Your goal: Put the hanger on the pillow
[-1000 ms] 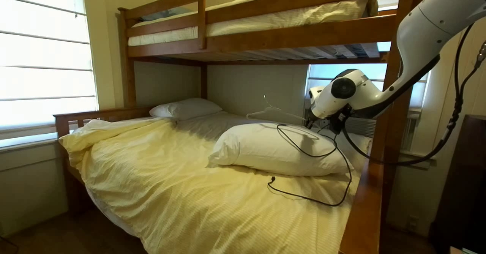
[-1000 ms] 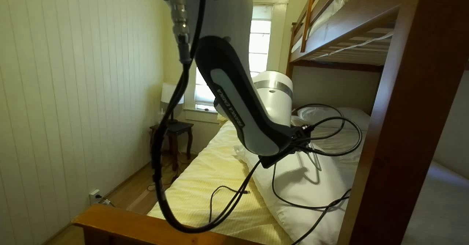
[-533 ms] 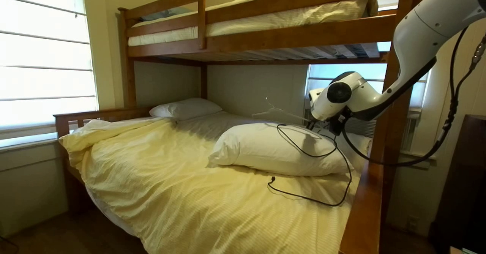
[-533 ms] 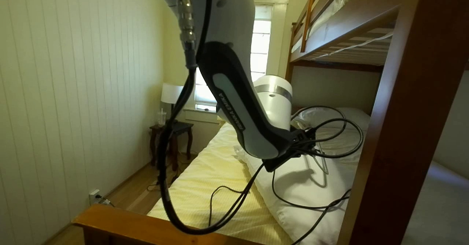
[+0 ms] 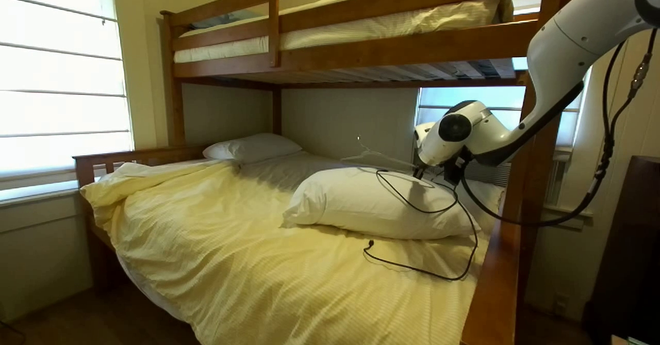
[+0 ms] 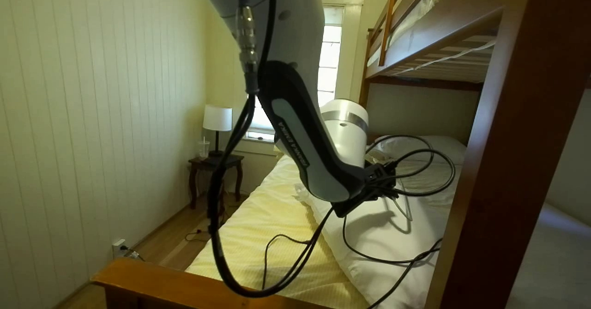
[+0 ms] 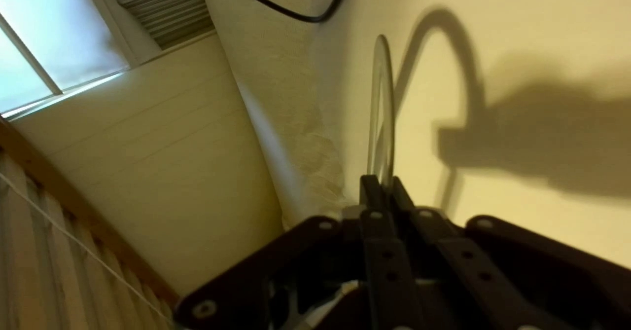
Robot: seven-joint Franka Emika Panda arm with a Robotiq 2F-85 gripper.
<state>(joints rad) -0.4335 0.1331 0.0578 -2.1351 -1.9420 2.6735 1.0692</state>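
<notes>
Over the last sec the Panda arm [image 6: 298,129] has dropped a touch: its wrist end sits lower in both exterior views, and the clothes hanger [image 7: 389,108] came down w/ it. My Robotiq gripper [image 7: 386,187] is clamped on that hanger, pinched nr one end, a rounded corner poking out past the grip. Hanger's over the plump white pillow [image 5: 356,200] but not resting on it AFAICT: in the wrist view the tip of its shadow [image 7: 468,61] lies apart from the real corner. The rest of the hanger [image 5: 368,152] shows above the pillow's crest in an exterior view; can't tell depth, so overhang poss.

For the task: grasp done, carry prob. done, lowering underway I'd say, release not yet. Next I'd go down slow till it meets the pillow, then let go. Watch the black cable [image 5: 430,212] draped across the pillow; hanger cd snag it, or slide off the curved top.
</notes>
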